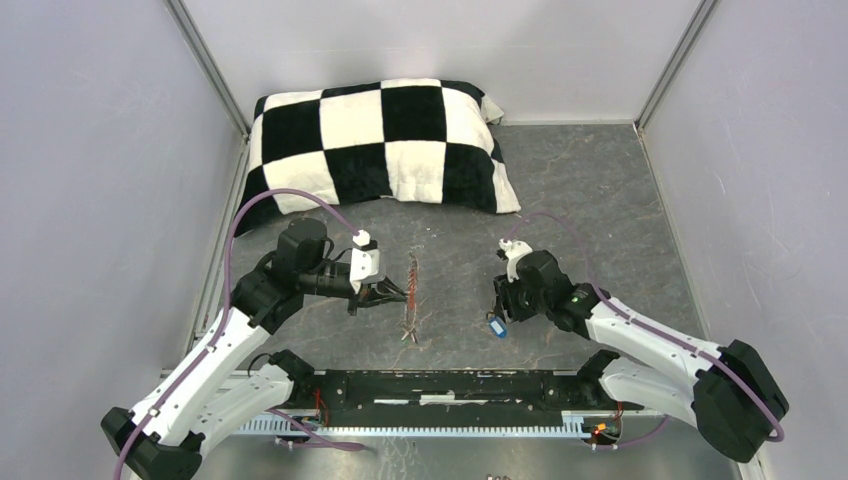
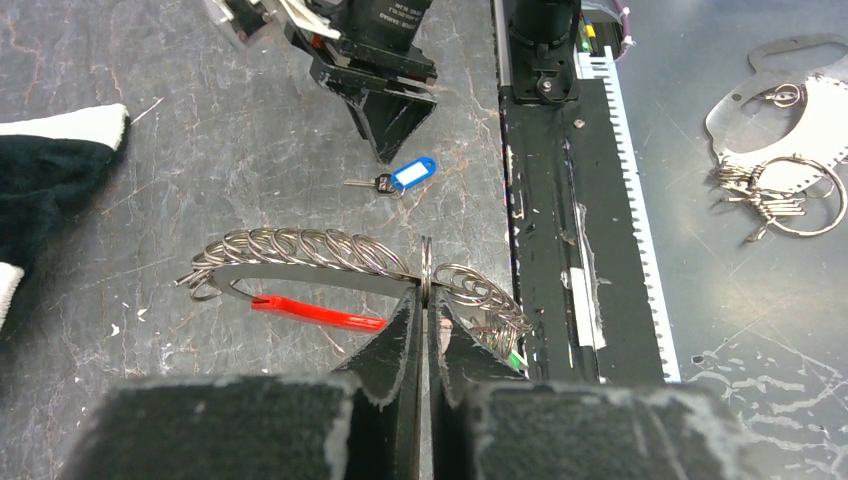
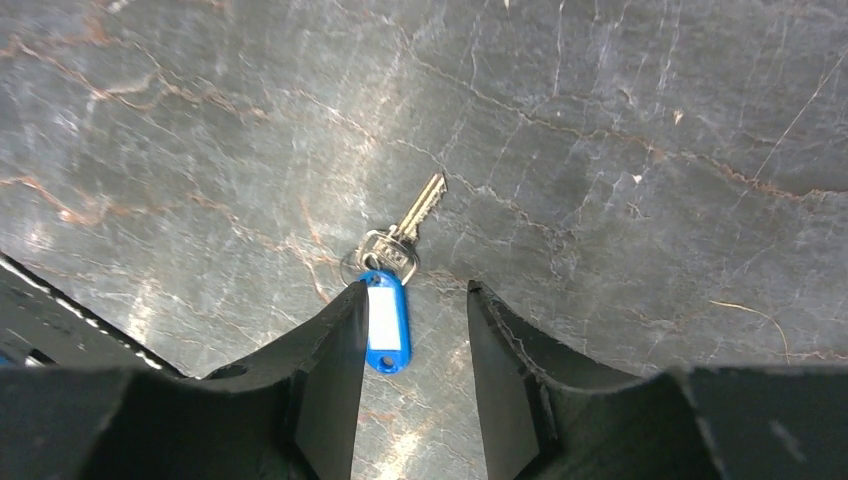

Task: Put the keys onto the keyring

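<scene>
The keyring [image 1: 410, 295] is a silvery strip with many wire loops, held up in the air above the middle of the table. In the left wrist view the keyring [image 2: 300, 255] carries a red tag [image 2: 320, 312], and a bit of green tag [image 2: 515, 357] shows behind my fingers. My left gripper [image 1: 398, 295] [image 2: 427, 295] is shut on one loop of the keyring. The blue-tagged key [image 1: 497, 325] [image 3: 384, 320] lies flat on the table. My right gripper [image 1: 497, 310] [image 3: 412, 290] is open just above it, the tag between the fingers, close to the left one. No yellow tag shows.
A black-and-white checkered cushion [image 1: 385, 140] lies at the back. A black rail [image 1: 450, 385] runs along the near edge. Beyond it, in the left wrist view, spare rings and metal plates [image 2: 780, 180] lie on a lower surface. Grey walls close both sides.
</scene>
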Motion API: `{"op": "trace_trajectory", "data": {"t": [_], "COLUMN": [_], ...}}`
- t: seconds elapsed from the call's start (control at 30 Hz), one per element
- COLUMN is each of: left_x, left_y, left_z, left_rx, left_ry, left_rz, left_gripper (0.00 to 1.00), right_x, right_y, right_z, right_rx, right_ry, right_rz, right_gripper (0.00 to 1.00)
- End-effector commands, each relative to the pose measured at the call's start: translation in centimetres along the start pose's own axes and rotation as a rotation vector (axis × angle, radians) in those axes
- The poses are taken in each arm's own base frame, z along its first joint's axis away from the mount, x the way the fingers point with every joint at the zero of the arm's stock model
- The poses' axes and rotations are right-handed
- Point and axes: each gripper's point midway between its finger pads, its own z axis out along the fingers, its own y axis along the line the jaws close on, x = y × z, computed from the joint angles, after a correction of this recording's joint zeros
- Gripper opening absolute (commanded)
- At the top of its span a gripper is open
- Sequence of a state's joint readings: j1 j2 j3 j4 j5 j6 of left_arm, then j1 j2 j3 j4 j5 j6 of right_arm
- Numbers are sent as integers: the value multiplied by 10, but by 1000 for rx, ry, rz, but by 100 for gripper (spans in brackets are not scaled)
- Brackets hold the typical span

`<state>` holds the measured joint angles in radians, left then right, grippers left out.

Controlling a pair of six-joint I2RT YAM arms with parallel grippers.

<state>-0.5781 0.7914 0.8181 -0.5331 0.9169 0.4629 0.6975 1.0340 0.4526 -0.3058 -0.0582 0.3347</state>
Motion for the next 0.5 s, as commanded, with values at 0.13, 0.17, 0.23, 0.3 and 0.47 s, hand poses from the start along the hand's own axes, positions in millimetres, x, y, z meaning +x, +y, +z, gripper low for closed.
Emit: {"op": "trace_trajectory", "data": {"t": [0.13, 0.17, 0.23, 0.3, 0.47], "left_x": [-23, -24, -24, -24, -24], "left_y": [4, 4, 4, 4, 3], "left_z": [-6, -6, -6, -7, -7], "left_rx": [-13, -12, -15, -15, -16], "left_ry": [-43, -43, -43, -41, -43], "left_rz": [105, 105, 105, 104, 97], "left_gripper": [2, 2, 2, 2, 2], "right_x": [-20, -17, -13, -13, -21], "right_y": [32, 33, 35, 34, 23], "right_z": [-3, -1, 1, 2, -3], "right_rx": [-106, -100, -93, -74, 10], "right_ry": [-86, -75, -66, -64, -109], "right_rz": [89, 83, 59, 16, -196], "right_gripper": [53, 53, 53, 52, 50]}}
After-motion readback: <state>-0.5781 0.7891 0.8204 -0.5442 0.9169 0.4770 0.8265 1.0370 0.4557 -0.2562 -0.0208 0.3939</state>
